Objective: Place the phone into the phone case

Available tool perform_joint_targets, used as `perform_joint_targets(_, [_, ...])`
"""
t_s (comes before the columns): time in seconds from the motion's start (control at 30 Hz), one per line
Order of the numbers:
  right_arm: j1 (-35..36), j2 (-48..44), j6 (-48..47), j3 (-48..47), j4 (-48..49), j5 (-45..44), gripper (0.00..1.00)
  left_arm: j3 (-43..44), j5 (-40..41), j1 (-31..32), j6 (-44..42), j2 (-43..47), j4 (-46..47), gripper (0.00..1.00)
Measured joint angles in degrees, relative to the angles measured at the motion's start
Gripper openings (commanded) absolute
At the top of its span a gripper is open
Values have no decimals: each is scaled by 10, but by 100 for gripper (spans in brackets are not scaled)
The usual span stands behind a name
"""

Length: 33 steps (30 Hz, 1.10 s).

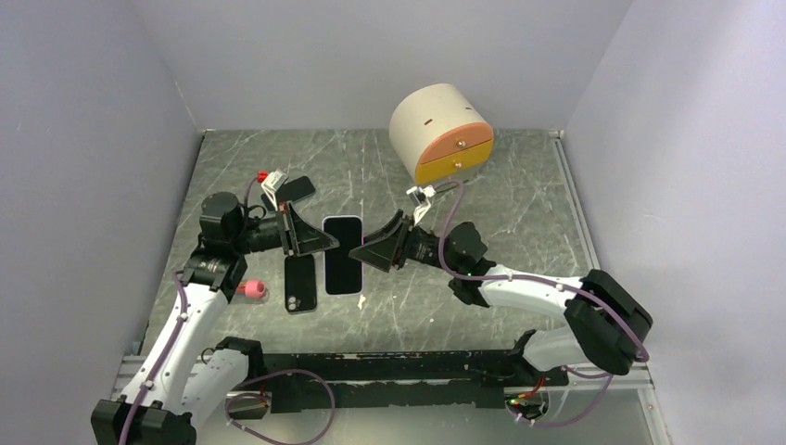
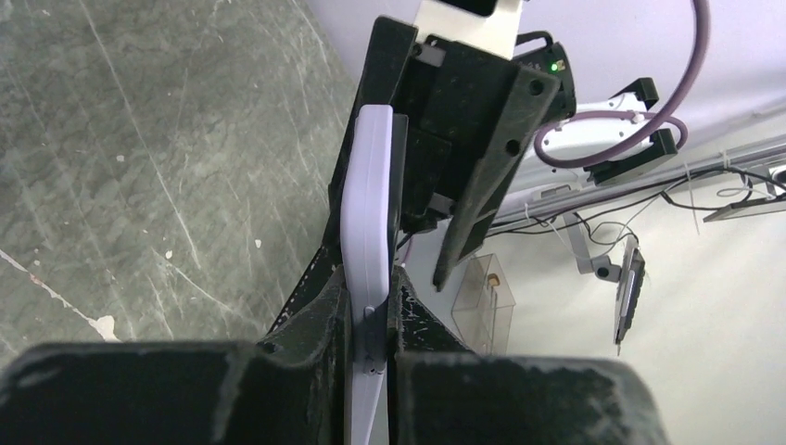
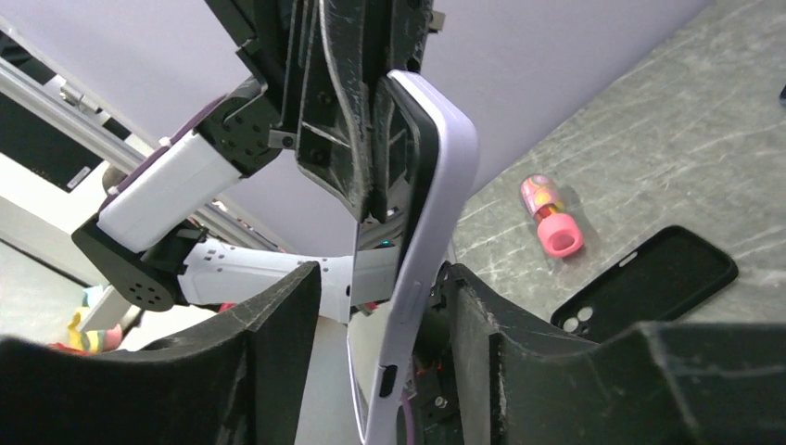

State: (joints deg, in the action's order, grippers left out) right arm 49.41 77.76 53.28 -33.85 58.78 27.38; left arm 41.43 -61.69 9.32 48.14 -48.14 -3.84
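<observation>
A phone in a lavender case (image 1: 343, 255) is held up flat between the two arms, screen facing up in the top view. My left gripper (image 1: 320, 243) is shut on its left long edge; the left wrist view shows both pads clamping the lavender case (image 2: 371, 204) and the dark phone (image 2: 399, 176). My right gripper (image 1: 371, 252) is open around the opposite edge. In the right wrist view the lavender case (image 3: 445, 195) lies against the right finger (image 3: 482, 306), with a wide gap to the left finger. The phone's dark corner (image 3: 419, 130) shows at the case's top.
A black phone case (image 1: 299, 284) lies flat on the marble table below the left gripper, also in the right wrist view (image 3: 649, 283). A pink capped tube (image 1: 250, 289) lies left of it. A round beige drawer unit (image 1: 443, 133) stands at the back. Another black item (image 1: 297, 188) lies behind.
</observation>
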Motion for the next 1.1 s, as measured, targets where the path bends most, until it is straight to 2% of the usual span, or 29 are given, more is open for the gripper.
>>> perform_joint_targets(0.13, [-7,-24,-7,-1,-12,2,71,-6,-15,0,-17,1,1,3])
perform_joint_targets(0.2, [-12,-32,-8,-4,-21,3,73,-11,-21,3,-24,3,3,3])
perform_joint_targets(0.47, [-17,-37,-19,-40,-80,23,74,-49,-36,19,-21,28,63,3])
perform_joint_targets(0.53, [-17,-36,-21,-51,-94,31,66,-54,-39,23,-20,33,73,3])
perform_joint_targets(0.7, [-21,-36,-25,-64,-102,45,33,-53,-40,27,-40,33,58,3])
perform_joint_targets(0.77, [-24,-34,-23,-64,-114,47,16,-42,-35,30,-59,33,30,3])
perform_joint_targets(0.83, [-26,-33,-23,-64,-121,47,4,-30,-31,31,-82,30,-2,3])
perform_joint_targets(0.87, [-27,-33,-22,-64,-121,49,0,-24,-29,31,-92,28,-16,3])
perform_joint_targets(1.1, [-28,-36,-47,-64,-143,44,0,9,-13,34,-143,3,-98,3])
